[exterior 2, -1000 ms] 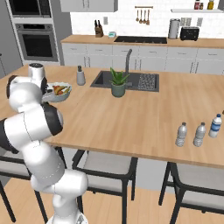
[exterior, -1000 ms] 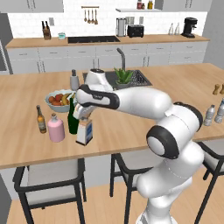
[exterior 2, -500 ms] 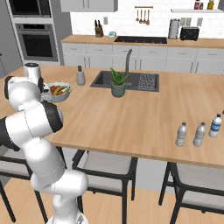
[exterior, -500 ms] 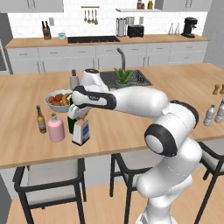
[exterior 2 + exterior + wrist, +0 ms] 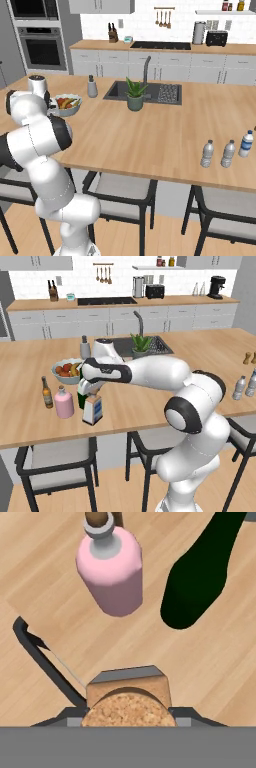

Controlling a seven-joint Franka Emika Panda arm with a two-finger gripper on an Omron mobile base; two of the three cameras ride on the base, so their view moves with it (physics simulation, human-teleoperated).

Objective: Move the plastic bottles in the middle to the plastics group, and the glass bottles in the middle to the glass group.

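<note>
- My fingers (image 5: 90, 396) sit directly over the blue-labelled bottle (image 5: 93, 410); whether they grip it, I cannot tell.
- The pink flask (image 5: 111, 569) and green wine bottle (image 5: 197, 577) stand just beside it on the bench (image 5: 150, 401).

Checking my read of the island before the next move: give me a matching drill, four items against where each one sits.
Things:
1. pink flask
2. brown beer bottle
3. blue-labelled bottle
4. fruit bowl

Places:
A. directly under the tool, near the counter's front edge
B. leftmost of the bottles on the island's left side
C. behind the bottles, toward the sink
D. between the beer bottle and the blue-labelled bottle

Pairs: 1-D, 2-B, 3-A, 4-C
</note>
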